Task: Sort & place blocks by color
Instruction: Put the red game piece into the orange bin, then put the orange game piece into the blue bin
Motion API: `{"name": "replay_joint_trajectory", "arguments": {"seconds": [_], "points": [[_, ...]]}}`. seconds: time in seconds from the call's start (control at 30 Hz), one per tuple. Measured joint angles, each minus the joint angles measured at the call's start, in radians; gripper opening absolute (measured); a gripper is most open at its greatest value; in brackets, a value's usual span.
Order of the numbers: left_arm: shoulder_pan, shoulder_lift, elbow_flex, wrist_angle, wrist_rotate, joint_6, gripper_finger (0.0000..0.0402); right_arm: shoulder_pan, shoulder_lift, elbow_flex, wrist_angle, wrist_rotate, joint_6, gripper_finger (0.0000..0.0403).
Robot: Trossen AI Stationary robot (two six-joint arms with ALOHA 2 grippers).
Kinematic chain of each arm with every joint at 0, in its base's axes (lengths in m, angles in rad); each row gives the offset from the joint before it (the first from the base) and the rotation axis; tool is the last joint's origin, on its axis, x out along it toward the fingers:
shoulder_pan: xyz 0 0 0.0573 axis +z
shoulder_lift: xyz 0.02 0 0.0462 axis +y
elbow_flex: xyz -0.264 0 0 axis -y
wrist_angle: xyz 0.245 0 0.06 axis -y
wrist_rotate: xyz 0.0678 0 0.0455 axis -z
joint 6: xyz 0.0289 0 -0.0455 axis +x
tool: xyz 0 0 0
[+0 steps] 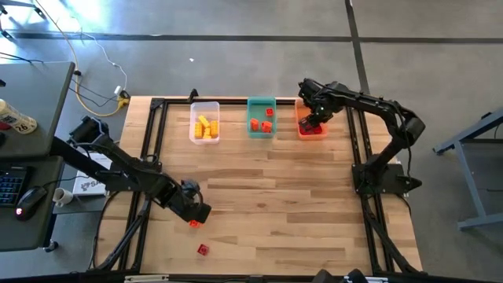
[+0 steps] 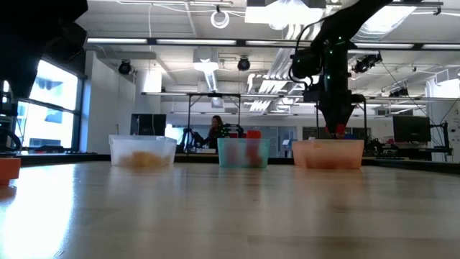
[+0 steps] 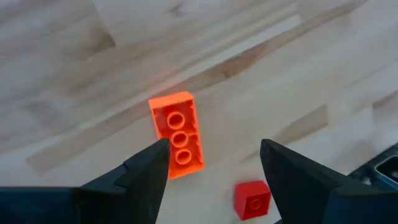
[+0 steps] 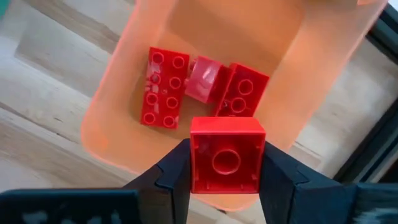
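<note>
Where the worktop nears its 7 o'clock corner, left claw gapes empty over an orange brick, a red cube beside. Far side, 1 o'clock: right claw clamps a red brick above the orange bin holding three reds.

Table: light wood planks, visible grain, smooth satin sheen
Table frame: black metal rails, matt
Orange brick: glossy moulded plastic, round studs
Small red brick: smooth plastic, slight gloss
Red square brick: shiny plastic, hollow underside
Orange bin: translucent plastic, smooth walls
Clear bin, teal bin: translucent plastic
Right gripper fingers: dark matt plastic
</note>
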Motion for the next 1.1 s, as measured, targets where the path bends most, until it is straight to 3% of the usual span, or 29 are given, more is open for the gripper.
{"name": "replay_joint_trajectory", "arguments": {"seconds": [0.33,0.77,1.1], "points": [[-0.058,0.103,0.0,-0.001,-0.002,-0.125,0.0236,0.0,-0.002,0.0,0.015,-0.019,-0.053,0.0138],[-0.068,0.179,0.0,0.017,0.015,-0.158,0.0236,0.0,-0.003,0.0,0.015,-0.011,-0.06,0.0231],[-0.068,0.248,0.001,0.046,0.043,-0.136,0.0236,0.001,-0.007,0.0,0.007,-0.017,-0.022,0.0238]]}}
